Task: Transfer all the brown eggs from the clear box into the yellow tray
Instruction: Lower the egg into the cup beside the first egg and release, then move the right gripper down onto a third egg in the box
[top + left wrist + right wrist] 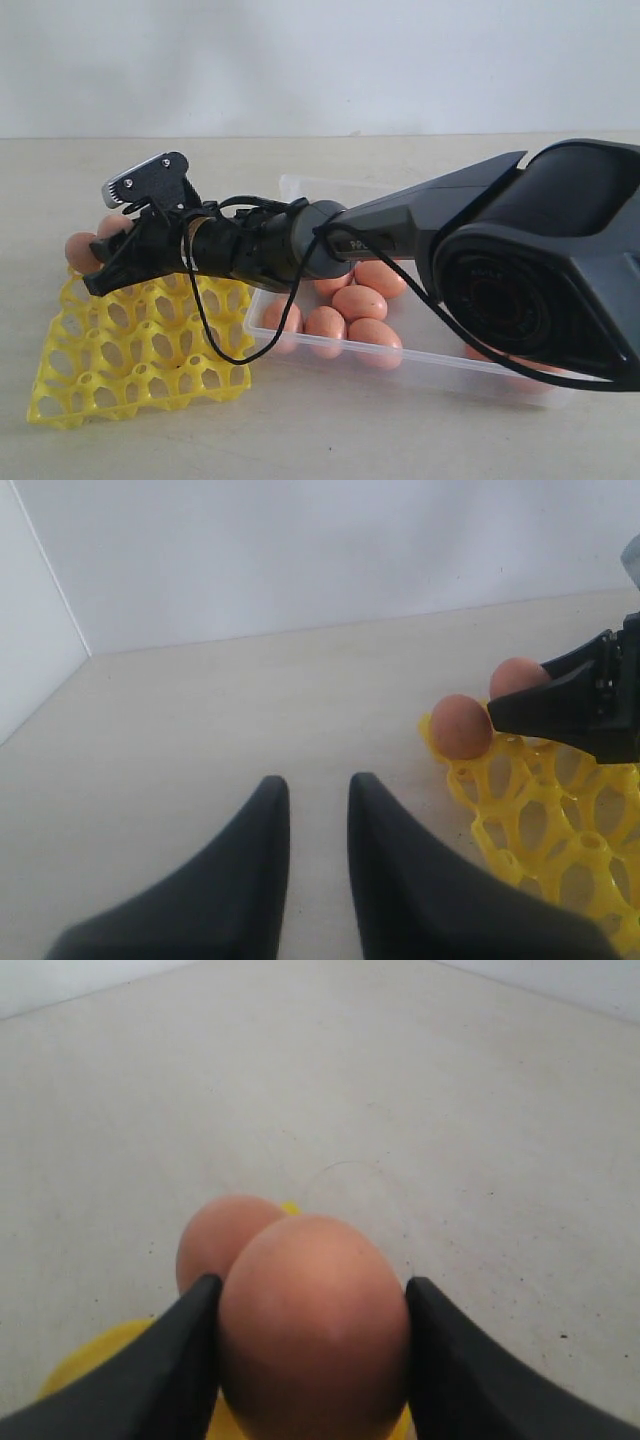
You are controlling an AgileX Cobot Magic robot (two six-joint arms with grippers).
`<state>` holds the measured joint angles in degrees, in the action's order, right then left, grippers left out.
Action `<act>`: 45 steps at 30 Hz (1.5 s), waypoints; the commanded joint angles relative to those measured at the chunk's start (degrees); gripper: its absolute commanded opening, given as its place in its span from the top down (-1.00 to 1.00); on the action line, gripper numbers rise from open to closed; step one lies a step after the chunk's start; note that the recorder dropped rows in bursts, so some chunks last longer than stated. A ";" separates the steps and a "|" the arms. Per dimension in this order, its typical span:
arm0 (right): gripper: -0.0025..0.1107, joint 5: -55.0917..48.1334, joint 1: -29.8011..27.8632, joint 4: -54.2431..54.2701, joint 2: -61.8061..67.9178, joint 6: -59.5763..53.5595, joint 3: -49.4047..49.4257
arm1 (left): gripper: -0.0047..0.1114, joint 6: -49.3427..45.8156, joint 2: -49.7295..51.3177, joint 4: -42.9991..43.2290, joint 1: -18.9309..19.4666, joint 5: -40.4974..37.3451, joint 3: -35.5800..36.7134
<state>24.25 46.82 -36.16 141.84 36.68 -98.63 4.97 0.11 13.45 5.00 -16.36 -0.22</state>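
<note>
A: Dark arm housing (540, 270) looms closest in the exterior view. What does it hide?

B: Much of the box (420, 375). Some seven eggs (359, 302) show bunched at its left end. Bits of more peep out under the arm, so I can't give a sure count.

A: And the tray (60, 395)?

B: It lies on the table (320, 440) just beside the box's left end; whether they touch, I can't tell. Two eggs are at its far left corner.

A: Held?

B: One is. The right gripper (100, 262) reaches over that corner, fingers pressed against both sides of an egg (315, 1325). Its underside is cut off, with only yellow beneath, so I can't say whether it is seated in a cell. The second egg (461, 726) sits just beside it on the corner.

A: The left gripper (318, 790)?

B: Over the table, apart from the tray, fingers a narrow gap apart; their bases are blurred and cropped.
</note>
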 commanded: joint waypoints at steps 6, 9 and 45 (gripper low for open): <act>-0.10 -0.74 -0.28 -1.63 -0.02 0.27 -0.30 | 0.55 0.12 -0.11 -0.11 0.13 0.12 0.22; -0.10 -0.97 -0.28 -1.73 -0.02 0.09 -0.30 | 0.55 0.12 -0.11 -0.11 0.13 0.12 0.22; -0.09 -30.64 -2.07 -4.01 -26.13 -5.23 10.06 | 0.55 0.12 -0.11 -0.11 0.13 0.12 0.22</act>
<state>-0.71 45.56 -39.97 120.28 33.52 -92.77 4.97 0.11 13.45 5.00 -16.36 -0.22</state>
